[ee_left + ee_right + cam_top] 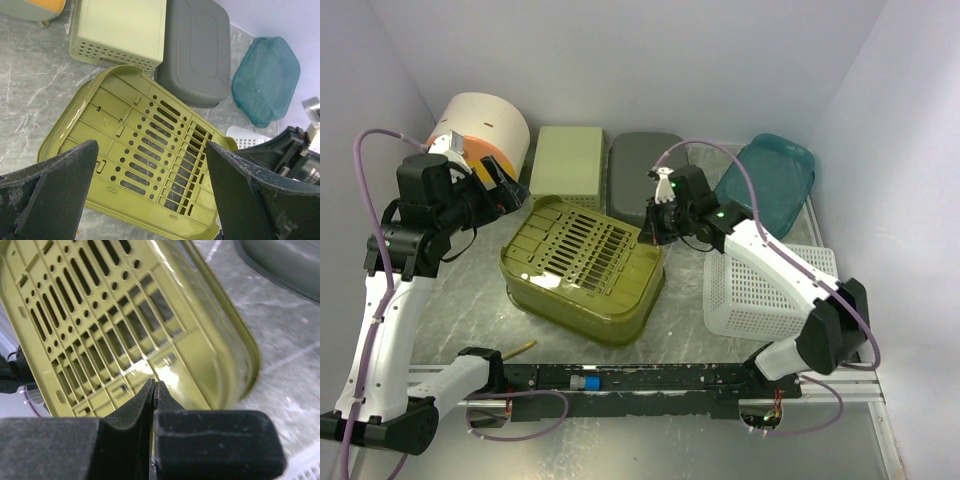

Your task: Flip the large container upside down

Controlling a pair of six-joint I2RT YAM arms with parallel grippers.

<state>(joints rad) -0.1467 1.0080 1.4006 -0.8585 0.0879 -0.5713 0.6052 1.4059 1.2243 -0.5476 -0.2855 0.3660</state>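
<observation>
**Lot: large olive container, mid-surface, slotted base uppermost**

- Nearest, right side: white perforated plastic basket [770, 290], on the grey marbled surface [470, 290].
- Centre: large olive-green rectangular plastic container [582, 268]. Its ribbed, slotted base faces up and its wider rim appears to sit down on the surface, so by judgement the turn looks done.
- Handling, by judgement: light, stiff moulded shell with a glossy, slick skin. The thin rim lip at the short ends is the best hold, and the slots give a second purchase.
- Left jaws: spread wide and empty, hovering over the container's far-left corner.
- Right jaws: clenched on nothing, at the far-right corner, just above the base.
- Far row, left to right:
  - cream and orange round tub [485, 125]
  - pale green perforated box [567, 160]
  - grey rounded plastic tub [645, 165]
  - teal translucent tub [770, 180]
</observation>
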